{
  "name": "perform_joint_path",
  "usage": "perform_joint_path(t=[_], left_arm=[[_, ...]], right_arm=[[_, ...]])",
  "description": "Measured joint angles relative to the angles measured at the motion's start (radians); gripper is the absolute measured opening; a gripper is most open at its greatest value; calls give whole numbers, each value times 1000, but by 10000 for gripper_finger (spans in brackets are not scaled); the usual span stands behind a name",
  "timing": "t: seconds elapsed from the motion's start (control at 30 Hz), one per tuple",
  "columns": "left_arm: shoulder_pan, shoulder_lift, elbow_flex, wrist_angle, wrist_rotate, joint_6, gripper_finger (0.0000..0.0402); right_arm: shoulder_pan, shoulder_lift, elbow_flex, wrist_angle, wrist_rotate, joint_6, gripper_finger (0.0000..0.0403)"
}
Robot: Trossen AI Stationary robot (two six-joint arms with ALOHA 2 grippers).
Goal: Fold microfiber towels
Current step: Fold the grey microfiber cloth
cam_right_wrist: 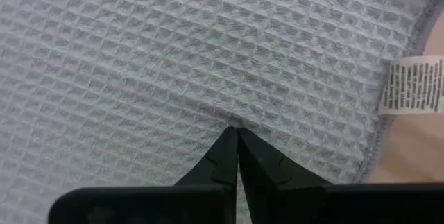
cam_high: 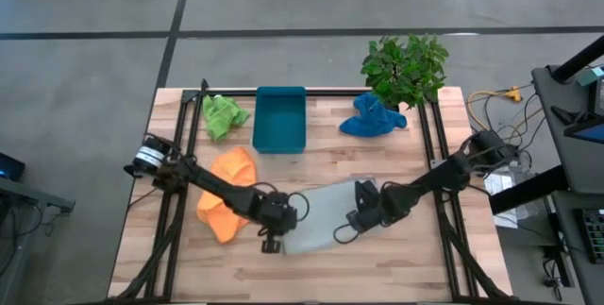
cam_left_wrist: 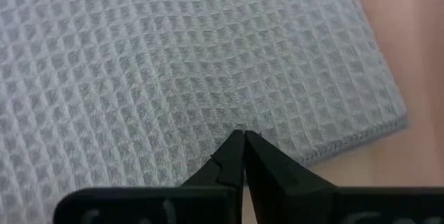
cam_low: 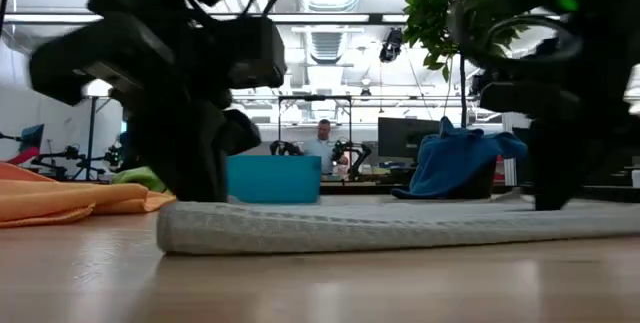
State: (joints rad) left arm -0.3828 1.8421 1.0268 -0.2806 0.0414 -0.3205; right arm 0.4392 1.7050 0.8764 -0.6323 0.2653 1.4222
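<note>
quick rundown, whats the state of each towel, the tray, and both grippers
grey towel: folded over on the table, pinched at two spots
orange towel: crumpled, lying loose
green towel: crumpled, lying loose
blue towel: bunched in a heap
tray: upright, nothing in it
left gripper: shut on grey towel
right gripper: shut on grey towel

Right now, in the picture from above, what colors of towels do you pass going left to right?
Green towel → orange towel → grey towel, pinched by the left gripper and right gripper → blue towel.
</note>
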Motion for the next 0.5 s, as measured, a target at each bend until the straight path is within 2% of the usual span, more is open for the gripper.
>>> perform_joint_path(t=[0.17, 0.4, 0.5], left_arm=[[-47, 3, -6, 87, 5, -113, 0], [-92, 8, -7, 137, -78, -293, 0], [-109, 33, 2, 176, -79, -355, 0]], right_arm=[[-90, 7, -2, 89, -2, -151, 9], [-219, 11, -5, 192, -5, -346, 9], [-263, 13, -6, 237, -12, -411, 9]])
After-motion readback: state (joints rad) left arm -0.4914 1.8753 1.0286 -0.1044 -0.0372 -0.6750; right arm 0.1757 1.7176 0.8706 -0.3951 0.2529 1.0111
